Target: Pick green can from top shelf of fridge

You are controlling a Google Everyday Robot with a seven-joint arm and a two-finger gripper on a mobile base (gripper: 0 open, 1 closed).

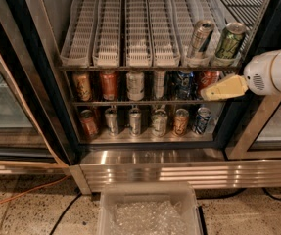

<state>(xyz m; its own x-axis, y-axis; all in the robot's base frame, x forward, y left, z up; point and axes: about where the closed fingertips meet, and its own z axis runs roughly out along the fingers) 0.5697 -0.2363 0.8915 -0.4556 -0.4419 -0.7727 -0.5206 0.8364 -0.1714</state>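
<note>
The green can (230, 41) stands at the front right of the top shelf (130, 28), a rack of white slotted lanes in the fridge (145, 155). A silver-grey can (199, 37) stands just left of it. My gripper (209, 93) comes in from the right on a white arm (272, 72). Its yellowish fingers point left, below the green can, in front of the middle shelf's right cans. It holds nothing that I can see.
Two lower wire shelves hold rows of several cans (135, 84). The black door frame (238, 116) stands right beside the arm. A glass door (12, 97) is at the left. A clear plastic bin (150, 212) sits on the floor in front.
</note>
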